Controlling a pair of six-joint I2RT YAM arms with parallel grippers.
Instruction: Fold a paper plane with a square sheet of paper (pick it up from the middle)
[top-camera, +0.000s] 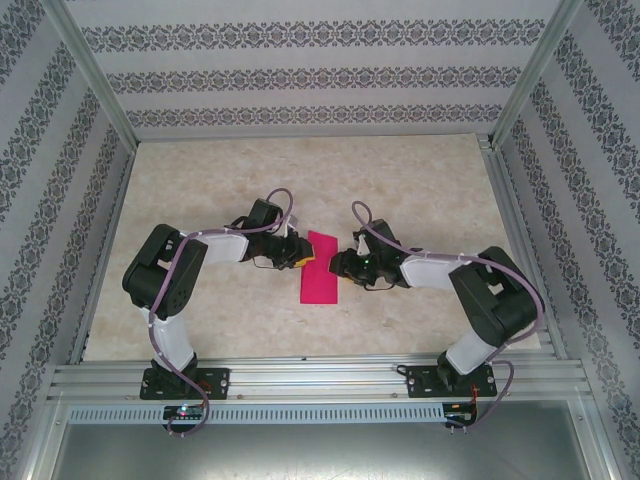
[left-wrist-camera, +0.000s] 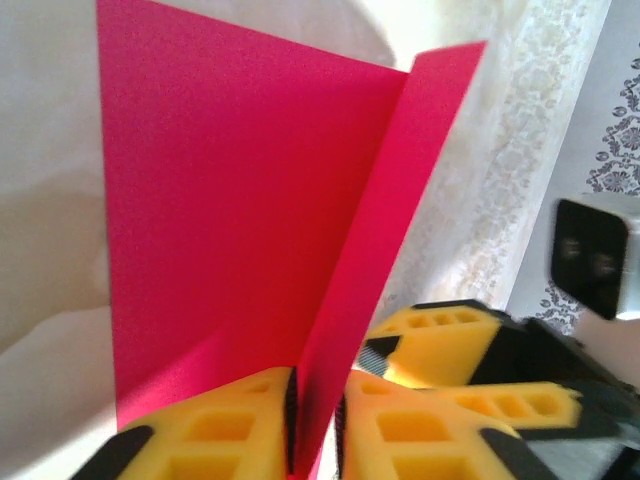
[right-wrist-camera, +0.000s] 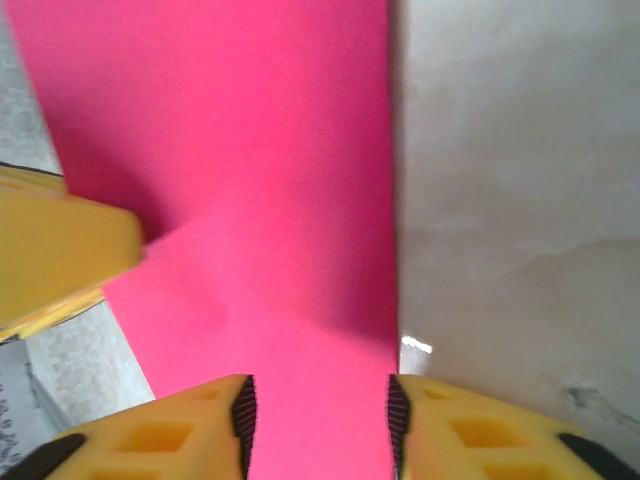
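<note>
The square sheet of paper (top-camera: 320, 268) lies at the table's middle, magenta-pink and doubled into a narrow strip between the two arms. In the left wrist view one half of the paper (left-wrist-camera: 220, 200) lies flat while the other stands up as a flap. My left gripper (left-wrist-camera: 315, 430) is shut on the foot of that flap, at the strip's left edge (top-camera: 298, 250). My right gripper (top-camera: 340, 265) sits at the strip's right edge. It stands open over the paper (right-wrist-camera: 260, 150), with the pink surface showing between its pads (right-wrist-camera: 318, 420). Its yellow fingers (left-wrist-camera: 440, 345) show just beyond the flap.
The pale marbled table (top-camera: 300, 170) has free room behind and to both sides of the paper. Patterned walls close it in on three sides. An aluminium rail (top-camera: 320, 375) carrying the arm bases runs along the near edge.
</note>
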